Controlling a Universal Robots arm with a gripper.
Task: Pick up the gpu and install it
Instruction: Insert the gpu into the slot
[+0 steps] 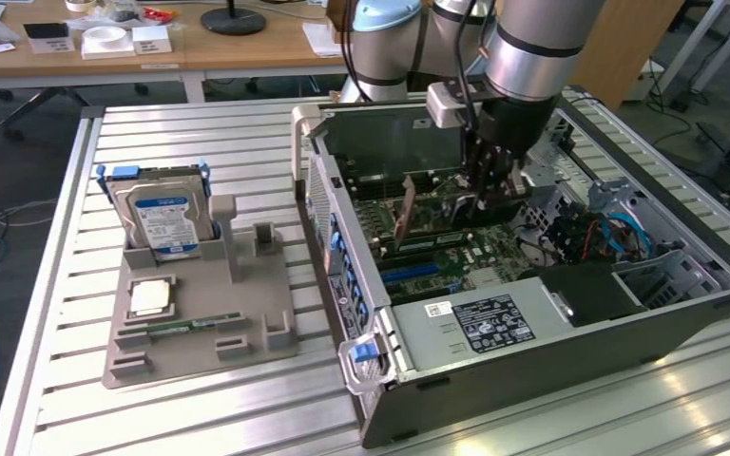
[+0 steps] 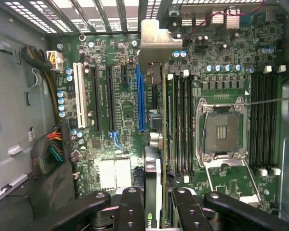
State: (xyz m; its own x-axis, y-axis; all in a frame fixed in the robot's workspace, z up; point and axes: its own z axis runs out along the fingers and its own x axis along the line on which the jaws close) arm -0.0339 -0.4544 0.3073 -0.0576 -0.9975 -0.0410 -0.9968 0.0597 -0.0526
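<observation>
Currently the black fingers (image 2: 132,207) of the gripper (image 2: 158,204) clamp the thin green-and-black, silver-bracketed gpu card (image 2: 153,175). It stands edge-on over the green motherboard (image 2: 125,110) inside the open grey computer case (image 1: 568,372).

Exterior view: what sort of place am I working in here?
Probably a robotics lab bench for PC assembly: an open computer case on a slatted metal table, a grey fixture holding a hard drive, office desks behind.

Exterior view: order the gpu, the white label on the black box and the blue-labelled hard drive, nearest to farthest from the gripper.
1. gpu: in the gripper's jaws.
2. white label: inside the case, toward the camera.
3. hard drive: outside it, at the exterior view's left.
</observation>
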